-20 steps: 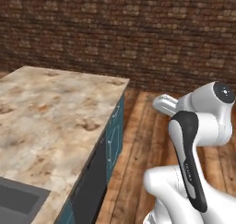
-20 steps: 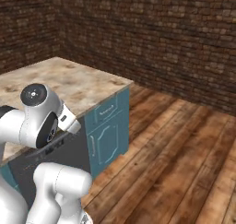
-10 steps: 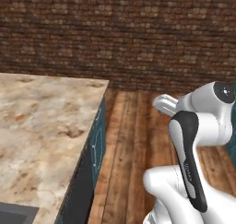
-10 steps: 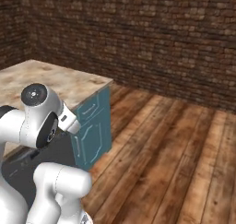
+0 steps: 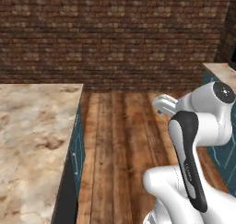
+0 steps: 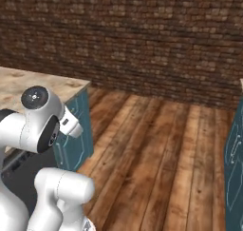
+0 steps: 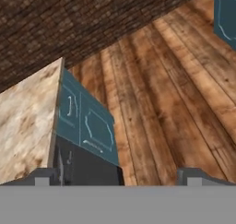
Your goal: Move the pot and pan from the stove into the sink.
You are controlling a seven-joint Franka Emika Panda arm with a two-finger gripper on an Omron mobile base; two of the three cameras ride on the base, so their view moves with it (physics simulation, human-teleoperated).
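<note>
My hand [image 7: 118,174] is spread wide and holds nothing, its two fingertips [image 7: 46,176] far apart. Just beyond them is one marble-topped counter [image 5: 32,140] with teal cabinet doors [image 7: 85,121] and a dark panel below its corner. A second teal cabinet [image 6: 235,154] stands across the open wooden floor [image 6: 156,149]. One brick wall [image 5: 115,34] closes the far side. I cannot see the pot, pan, stove or sink.

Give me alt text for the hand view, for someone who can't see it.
The open pincer looks down at a marble-topped counter with teal cabinet doors, beside a plank wood floor. A brick wall runs across the top.
</note>
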